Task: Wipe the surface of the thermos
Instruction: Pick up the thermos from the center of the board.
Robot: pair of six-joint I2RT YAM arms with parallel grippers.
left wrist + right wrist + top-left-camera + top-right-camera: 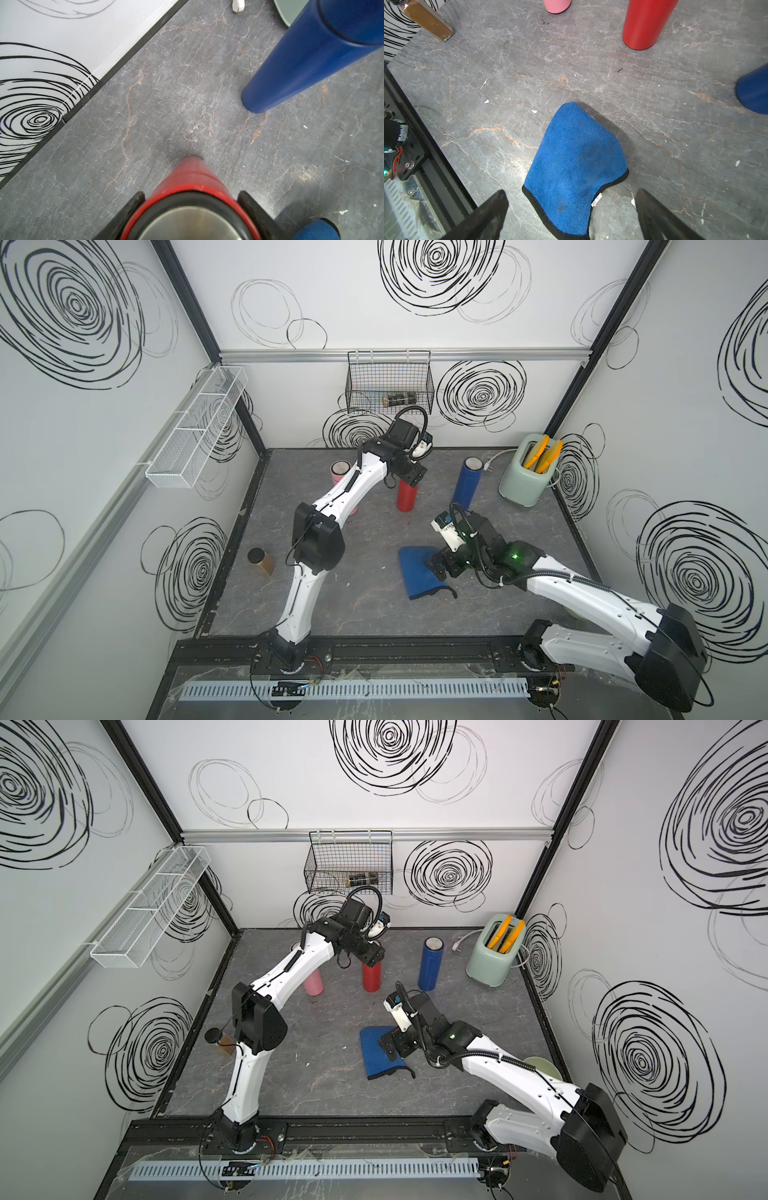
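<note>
A red thermos (406, 497) (371, 977) stands upright toward the back of the grey table. My left gripper (411, 479) (372, 957) comes down over its top. In the left wrist view both black fingers press the sides of the red thermos (191, 176) just below its steel lid, so the left gripper (190, 195) is shut on it. A blue cloth (417, 572) (376, 1052) (575, 162) lies flat on the table. My right gripper (436, 566) (571, 193) hovers over its near edge, open, with a finger on either side of it.
A blue thermos (467, 485) (291, 68) stands right of the red one and a pink thermos (340, 472) left of it. A mint toaster (525, 477) sits in the back right corner, a brown spice jar (261, 561) at the left edge. A wire basket (390, 385) hangs on the back wall.
</note>
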